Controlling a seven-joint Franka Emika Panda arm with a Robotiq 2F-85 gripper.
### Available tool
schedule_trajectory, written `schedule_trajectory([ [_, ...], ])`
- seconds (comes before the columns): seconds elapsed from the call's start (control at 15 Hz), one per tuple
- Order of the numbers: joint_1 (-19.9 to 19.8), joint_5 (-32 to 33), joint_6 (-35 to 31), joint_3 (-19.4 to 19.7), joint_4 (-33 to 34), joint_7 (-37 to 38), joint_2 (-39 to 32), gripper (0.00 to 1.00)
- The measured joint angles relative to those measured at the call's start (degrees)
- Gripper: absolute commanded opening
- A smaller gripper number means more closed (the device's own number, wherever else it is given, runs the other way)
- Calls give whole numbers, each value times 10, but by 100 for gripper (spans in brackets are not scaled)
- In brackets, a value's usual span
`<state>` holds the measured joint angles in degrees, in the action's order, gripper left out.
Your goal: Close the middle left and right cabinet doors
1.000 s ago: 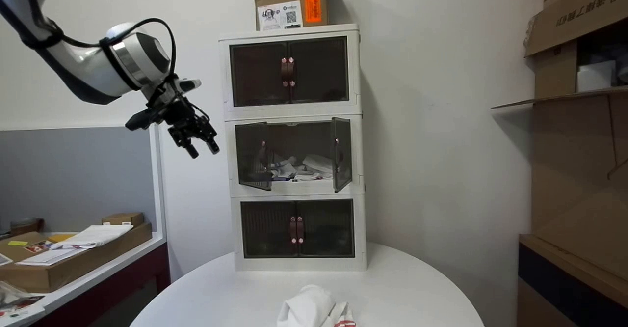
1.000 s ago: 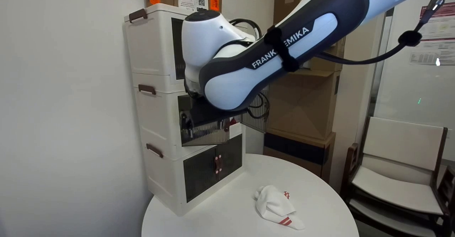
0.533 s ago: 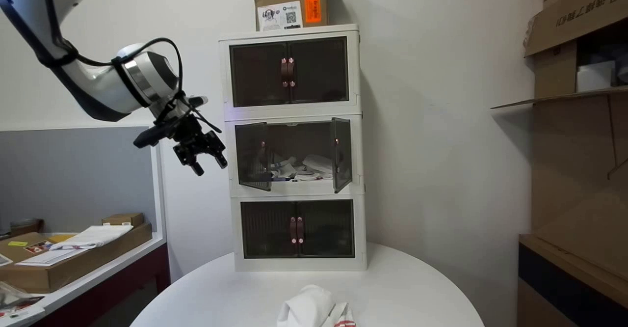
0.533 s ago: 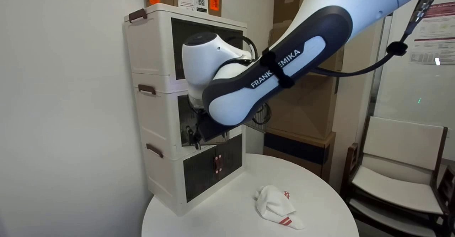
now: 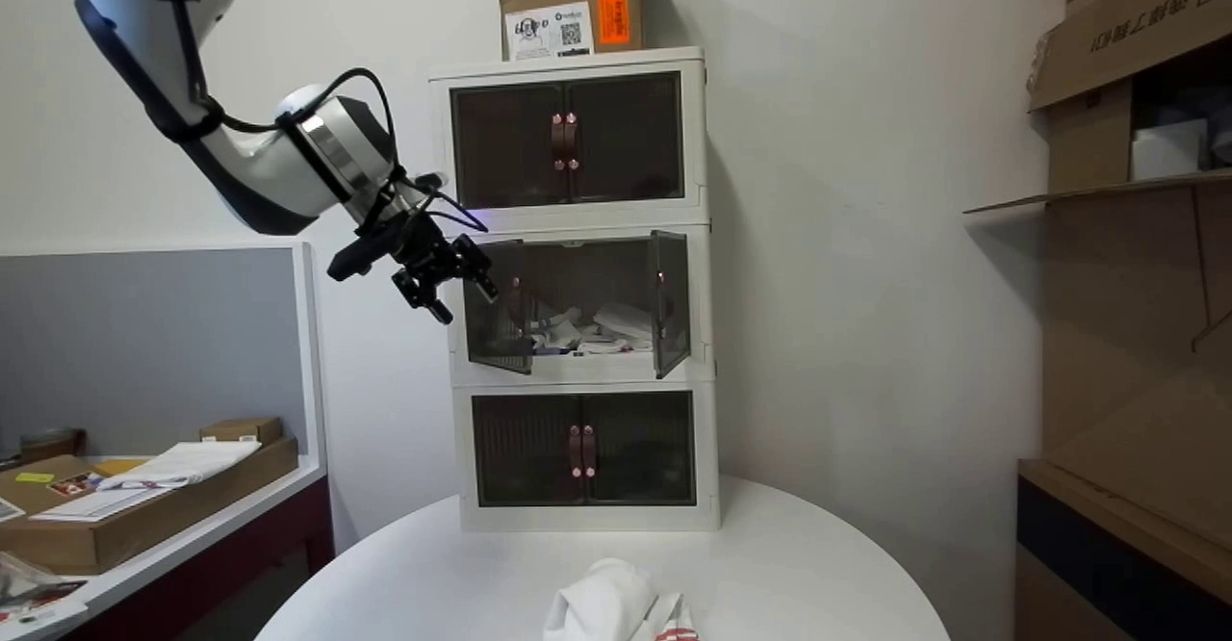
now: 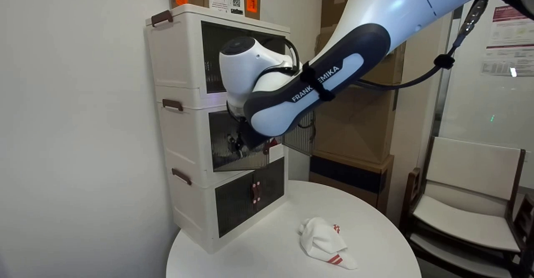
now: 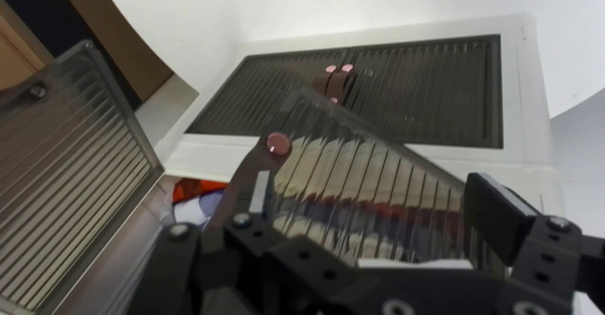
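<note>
- Moved nearer mid. L door (image 7: 373, 182) (dark ribbed see-thru panel) vs 1 s ago: black 2-finger gripper (image 5: 469, 303), fingers spread.
- L door ajar, just ahead of tips; contact unclear.
- Mid. R door (image 5: 672, 304), matching: ajar, farther ahead.
- Red-striped white cloth (image 6: 320, 238): below.

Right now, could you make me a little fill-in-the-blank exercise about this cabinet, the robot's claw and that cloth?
The cabinet has ____ tiers.
Its open doors are in the ____ tier.
The gripper is ____ rather than shut.
The cloth on the table has stripes coloured ____.

Missing words: three; middle; open; red.
</note>
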<state>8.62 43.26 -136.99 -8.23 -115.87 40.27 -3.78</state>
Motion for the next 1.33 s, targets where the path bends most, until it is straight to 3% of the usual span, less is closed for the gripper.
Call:
schedule_trajectory([
  [0.4, -2, 45, 0, 20, 74, 2, -14, 100],
  [1.33, -3, 7, -20, 36, 119, -3, -63, 100],
])
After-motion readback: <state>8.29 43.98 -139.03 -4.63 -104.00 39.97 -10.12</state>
